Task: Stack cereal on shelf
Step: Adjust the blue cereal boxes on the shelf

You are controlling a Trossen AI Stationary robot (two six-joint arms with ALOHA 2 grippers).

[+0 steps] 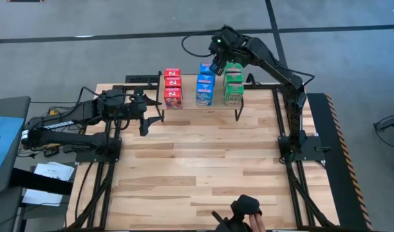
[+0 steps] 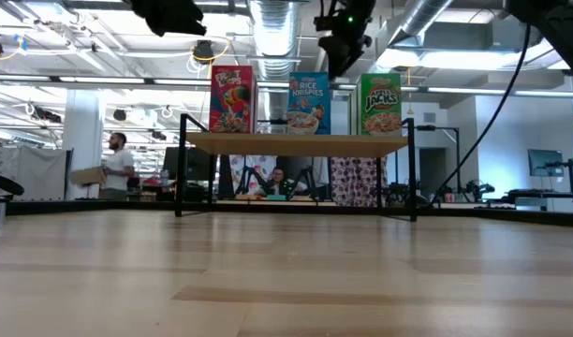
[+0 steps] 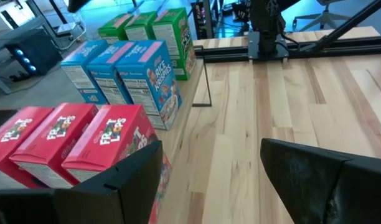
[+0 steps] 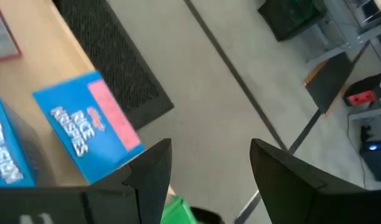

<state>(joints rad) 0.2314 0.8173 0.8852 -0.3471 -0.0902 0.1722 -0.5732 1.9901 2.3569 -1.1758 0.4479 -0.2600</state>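
The shelf (image 2: 296, 143) stands at the table's far middle. On its light wood top, red boxes (image 1: 172, 88), blue boxes (image 1: 205, 87) and green boxes (image 1: 234, 84) stand upright on their bottoms, in three rows running front to back. My right gripper (image 1: 217, 66) is open above the far end of the shelf, between the blue and green rows. In the right wrist view a blue box (image 4: 88, 127) lies beside its fingers and a green box top (image 4: 178, 213) below them. My left gripper (image 1: 152, 111) is open and empty just left of the shelf, facing the red boxes (image 3: 84, 140).
A person's hand with a dark object (image 1: 247, 212) is at the table's near edge. A black mat (image 4: 109, 56) lies on the floor beyond the table's far edge. The slatted tabletop (image 1: 203, 161) stretches in front of the shelf. A person (image 2: 116, 164) stands in the room behind.
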